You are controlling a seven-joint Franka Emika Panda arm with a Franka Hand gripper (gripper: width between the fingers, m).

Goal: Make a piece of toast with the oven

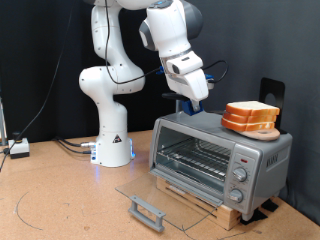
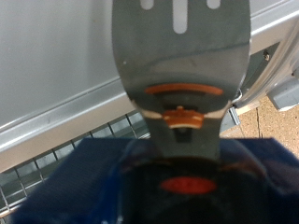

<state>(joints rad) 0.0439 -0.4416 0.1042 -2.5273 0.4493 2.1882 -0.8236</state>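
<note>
The silver-grey oven [image 1: 215, 160] stands at the exterior view's right with its glass door [image 1: 150, 193] folded down flat and the wire rack [image 1: 195, 158] showing. Three alike toast slices [image 1: 250, 116] are stacked on a round board on the oven's top. My gripper [image 1: 196, 100] hangs just above the oven's top left corner, to the left of the stack. In the wrist view it is shut on the black handle of a grey slotted spatula. The blade is held above the oven's top [image 2: 56, 65]. No slice lies on the blade.
The door's grey bar handle [image 1: 147, 211] sticks out over the table in front. Round knobs [image 1: 240, 177] run down the oven's right panel. The oven rests on a wooden base [image 1: 200, 202]. The robot base [image 1: 112, 140] stands to its left, and a black stand [image 1: 270, 92] behind the toast.
</note>
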